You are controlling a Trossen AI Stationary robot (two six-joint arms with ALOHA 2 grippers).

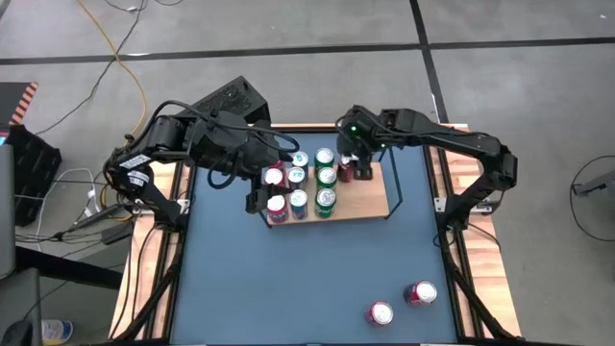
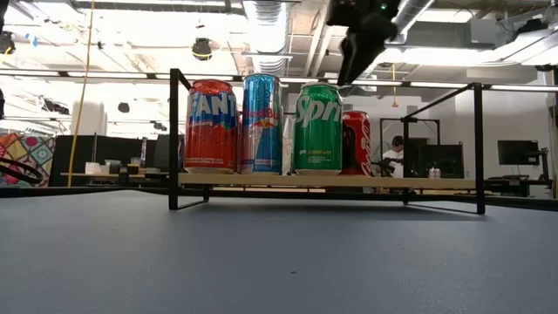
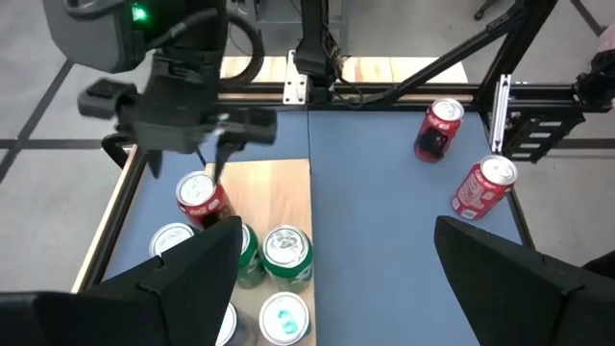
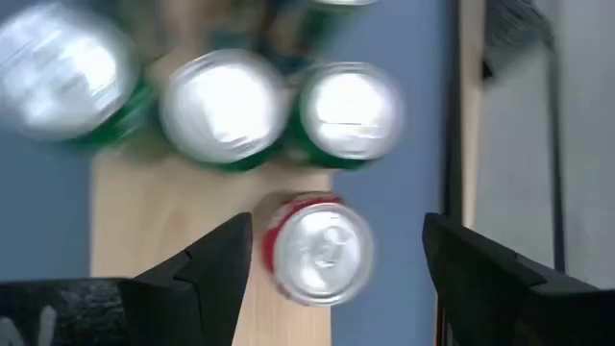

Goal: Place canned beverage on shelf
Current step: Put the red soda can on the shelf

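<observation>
Left gripper (image 1: 258, 197) hangs beside the shelf's (image 1: 370, 197) left end, fingers spread, holding nothing. Cans stand upright in rows on the shelf. Right gripper (image 1: 357, 165) hovers directly above a red can (image 4: 317, 248), fingers apart, not touching; that can stands upright below it, long axis vertical, top up.

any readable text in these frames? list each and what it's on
"FANTA", first letters clear: red-orange can at the shelf's end, low view.
"Red Bull": blue can beside it.
"Sprite": green can next along.
Red can behind: white script, partly hidden, unreadable.
Can tops in the high and wrist views: nothing legible.
</observation>
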